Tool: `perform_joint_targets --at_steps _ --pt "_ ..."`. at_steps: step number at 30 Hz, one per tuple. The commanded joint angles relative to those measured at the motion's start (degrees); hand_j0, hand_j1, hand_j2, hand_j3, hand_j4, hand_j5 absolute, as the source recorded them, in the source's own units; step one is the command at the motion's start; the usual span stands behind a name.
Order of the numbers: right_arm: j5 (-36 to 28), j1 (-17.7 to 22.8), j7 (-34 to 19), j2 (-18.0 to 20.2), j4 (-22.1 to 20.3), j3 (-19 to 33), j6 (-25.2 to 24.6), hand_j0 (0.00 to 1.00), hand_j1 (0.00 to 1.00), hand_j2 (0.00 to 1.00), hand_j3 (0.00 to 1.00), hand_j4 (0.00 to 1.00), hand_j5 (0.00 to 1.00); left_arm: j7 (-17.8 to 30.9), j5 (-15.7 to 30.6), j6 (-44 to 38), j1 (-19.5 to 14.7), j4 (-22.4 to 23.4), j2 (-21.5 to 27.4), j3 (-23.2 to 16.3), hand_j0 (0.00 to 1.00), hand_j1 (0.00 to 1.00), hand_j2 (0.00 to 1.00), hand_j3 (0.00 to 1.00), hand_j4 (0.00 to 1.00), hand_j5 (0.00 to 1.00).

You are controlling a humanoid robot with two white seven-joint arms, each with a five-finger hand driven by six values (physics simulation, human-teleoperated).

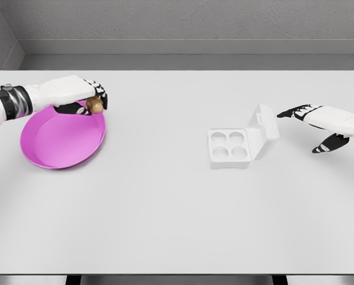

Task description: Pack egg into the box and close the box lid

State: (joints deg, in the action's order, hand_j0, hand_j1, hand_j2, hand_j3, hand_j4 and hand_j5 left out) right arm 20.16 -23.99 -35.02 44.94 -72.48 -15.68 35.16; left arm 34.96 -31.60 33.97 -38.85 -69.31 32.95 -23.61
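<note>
white desk (165, 225), grey wall behind | pink plate (58, 145) far left | box (242, 142) right of centre, lid up, four cups bare | right hand (319, 122) beside box, fingers spread | left hand (91, 98) over plate rim, clamped on brown egg (95, 105)

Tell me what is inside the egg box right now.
The egg box shows four round cups, all empty, with its lid open. The egg sits in the left hand over the pink plate.
</note>
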Motion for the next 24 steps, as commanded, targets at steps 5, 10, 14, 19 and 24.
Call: perform_joint_targets --at_steps 5,10,14,19,24 --pt "-0.38 0.00 0.02 0.06 -0.03 0.04 -0.16 1.00 1.00 1.00 1.00 1.00 1.00 0.04 0.49 -0.22 0.00 -1.88 -3.33 0.06 0.33 0.33 0.33 0.33 0.33 0.33" --pt "-0.38 0.00 0.02 0.06 -0.03 0.04 -0.16 1.00 1.00 1.00 1.00 1.00 1.00 0.04 0.49 -0.22 0.00 -2.59 -5.70 -0.03 0.33 0.33 0.33 0.33 0.33 0.33" --pt "-0.38 0.00 0.02 0.06 -0.03 0.04 -0.16 1.00 1.00 1.00 1.00 1.00 1.00 0.04 0.14 -0.22 0.00 -2.59 -8.42 -0.03 0.33 0.33 0.33 0.33 0.33 0.33" --pt "-0.38 0.00 0.02 0.06 0.06 0.04 -0.16 1.00 1.00 1.00 1.00 1.00 1.00 0.04 -0.21 -0.22 0.00 -2.59 -10.09 -0.38 0.32 0.32 0.32 0.32 0.32 0.32" --pt "-0.30 0.00 0.02 0.06 0.06 0.04 -0.16 1.00 1.00 1.00 1.00 1.00 1.00 0.04 -0.30 -0.40 0.00 -2.59 -11.59 -0.74 0.32 0.32 0.32 0.32 0.32 0.32"
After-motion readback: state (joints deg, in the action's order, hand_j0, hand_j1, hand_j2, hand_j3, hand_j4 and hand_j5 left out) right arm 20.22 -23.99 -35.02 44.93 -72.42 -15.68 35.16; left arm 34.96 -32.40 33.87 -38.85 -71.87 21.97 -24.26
